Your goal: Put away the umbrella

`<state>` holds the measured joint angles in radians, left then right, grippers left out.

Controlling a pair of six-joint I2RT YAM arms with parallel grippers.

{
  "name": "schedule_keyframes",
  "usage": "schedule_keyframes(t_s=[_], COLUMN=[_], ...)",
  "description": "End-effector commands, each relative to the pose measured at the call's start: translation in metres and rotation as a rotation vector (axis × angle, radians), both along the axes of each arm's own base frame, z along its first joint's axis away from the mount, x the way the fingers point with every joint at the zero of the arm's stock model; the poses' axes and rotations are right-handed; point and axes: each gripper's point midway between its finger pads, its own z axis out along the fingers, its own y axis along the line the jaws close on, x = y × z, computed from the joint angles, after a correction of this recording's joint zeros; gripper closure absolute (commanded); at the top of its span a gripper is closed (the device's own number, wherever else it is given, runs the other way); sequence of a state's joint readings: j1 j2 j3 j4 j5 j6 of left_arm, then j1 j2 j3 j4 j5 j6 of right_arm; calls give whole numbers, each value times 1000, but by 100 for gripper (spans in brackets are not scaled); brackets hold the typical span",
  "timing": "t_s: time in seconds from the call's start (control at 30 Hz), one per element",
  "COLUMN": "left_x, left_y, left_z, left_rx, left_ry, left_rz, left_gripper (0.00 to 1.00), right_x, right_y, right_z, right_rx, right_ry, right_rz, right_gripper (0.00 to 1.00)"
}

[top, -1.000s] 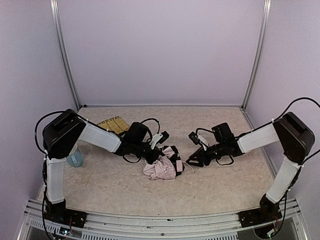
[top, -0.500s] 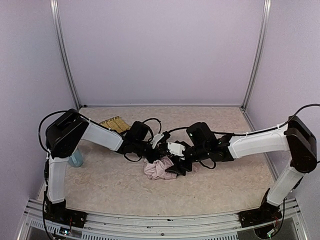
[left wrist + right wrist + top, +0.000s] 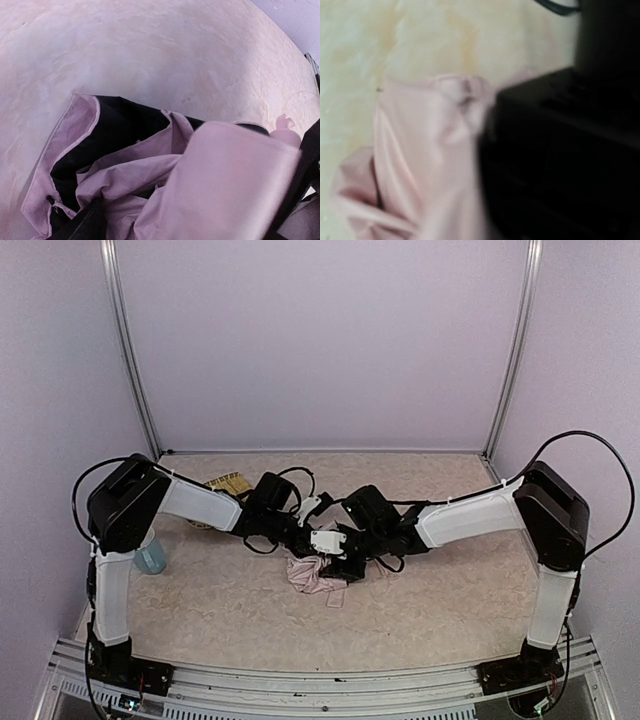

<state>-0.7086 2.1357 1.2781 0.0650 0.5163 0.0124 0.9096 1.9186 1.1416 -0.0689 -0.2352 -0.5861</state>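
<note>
Farthest left of the umbrella (image 3: 312, 577), we see a small pale blue container (image 3: 152, 558) standing on the surface (image 3: 220, 610), half hidden behind the left arm (image 3: 200, 508). A woven tray (image 3: 226, 482) lies to the upper left of the umbrella, well apart from it, with the left arm crossing in front of it. That arm reaches in to the umbrella's upper left edge. In its wrist view the left jaws stand apart: one dark finger (image 3: 82, 226) shows at the bottom and the other at the right edge, with crumpled fabric between them.

The umbrella lies in a loose heap near the middle of the surface, pale pink outside with black lining showing in the folds (image 3: 125, 165). Its shaft and handle we cannot make out.

The right arm (image 3: 470, 518) stretches in from the right, and its end sits over the umbrella's upper right part. Its wrist view is blurred, showing only pink fabric (image 3: 420, 150) beside a black mass, so we cannot tell whether the right jaws are apart or clamped on anything.
</note>
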Motion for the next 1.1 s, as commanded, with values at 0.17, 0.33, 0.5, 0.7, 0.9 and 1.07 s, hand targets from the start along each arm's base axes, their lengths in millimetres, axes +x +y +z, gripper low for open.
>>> schedule_keyframes(t_s=[0.17,0.33,0.5,0.7,0.9,1.07], left_x=[40,18,20,-30,-87,-64], left_y=[63,95,108,86,94,93], left_z=[157,184,157,175,173,117], left_rx=[-364,-387,-268,-198,-91,-58], left_ry=[-183,-318,-300,-405,-581,-350], left_rz=[290,360,407,258,262,329], left_gripper=[1,1,1,9,23,1], right_x=[-53,-58,-61,-56,-48,-43], right_y=[-65,-73,-72,-59,-40,-25], right_z=[-94,-90,-80,-46,-6,12], right_rx=[-252,-277,-255,-174,-73,4], right_ry=[415,503,514,561,618,606], right_rz=[-143,-176,-162,-196,-208,-168], right_gripper=[51,50,50,50,48,46])
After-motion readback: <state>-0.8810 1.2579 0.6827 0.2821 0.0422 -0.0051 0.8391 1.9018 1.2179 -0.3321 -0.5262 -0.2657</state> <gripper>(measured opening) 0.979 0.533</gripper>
